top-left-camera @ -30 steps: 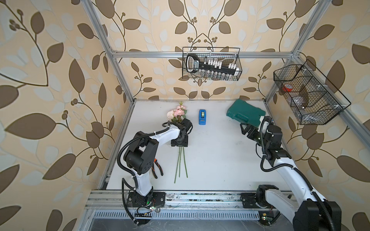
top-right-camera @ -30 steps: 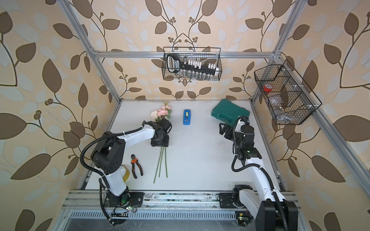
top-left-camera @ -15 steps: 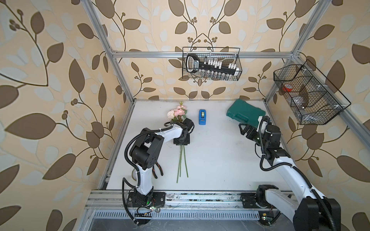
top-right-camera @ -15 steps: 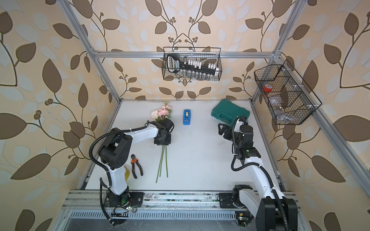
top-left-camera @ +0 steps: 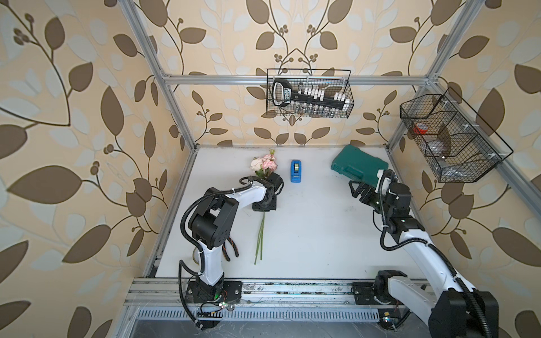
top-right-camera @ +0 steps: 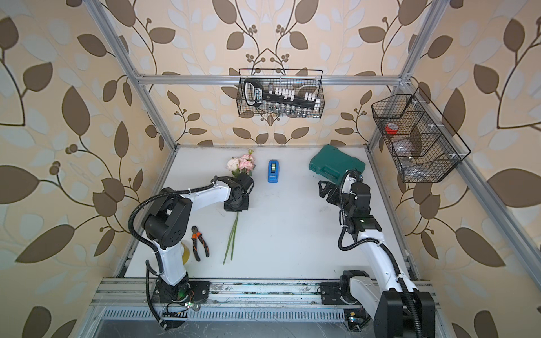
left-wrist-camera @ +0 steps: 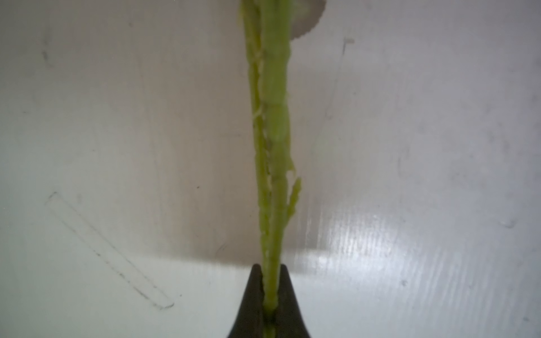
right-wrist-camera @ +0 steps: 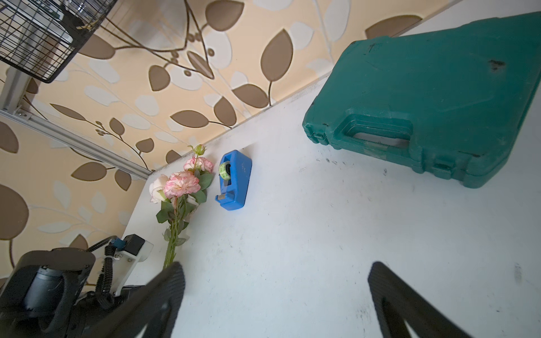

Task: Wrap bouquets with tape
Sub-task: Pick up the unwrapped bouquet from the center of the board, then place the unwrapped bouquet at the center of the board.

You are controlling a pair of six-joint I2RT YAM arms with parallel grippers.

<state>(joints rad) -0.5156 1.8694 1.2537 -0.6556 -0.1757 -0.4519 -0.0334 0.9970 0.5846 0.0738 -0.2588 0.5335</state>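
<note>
Since the left gripper [top-left-camera: 264, 204] is clamped on the bouquet [top-left-camera: 264, 166] partway along its stems [top-left-camera: 260, 234], what matters now is where the tape sits from each hand. In both top views that hand points straight down at the table [top-left-camera: 307, 234]. The blooms stick out on its far side and the bare stem ends trail back toward its own arm's base, so the long axis runs front to back through the grip. The blue tape dispenser [top-left-camera: 296, 171] stands just off to that hand's right and a bit farther out, near the blooms but not touching them. The right gripper [top-left-camera: 356, 188] hangs well apart on the dispenser's other side, next to a green tool case [top-left-camera: 358, 166].

Left wrist view: black fingertips [left-wrist-camera: 251, 292] pinch tight on the stems, which run straight out ahead of the jaws.

Right wrist view: that hand's jaws gape wide with nothing between them, and the dispenser is out ahead and off to one side. The left hand's nearer but busy, so I'd guess the right arm goes for the tape.
</note>
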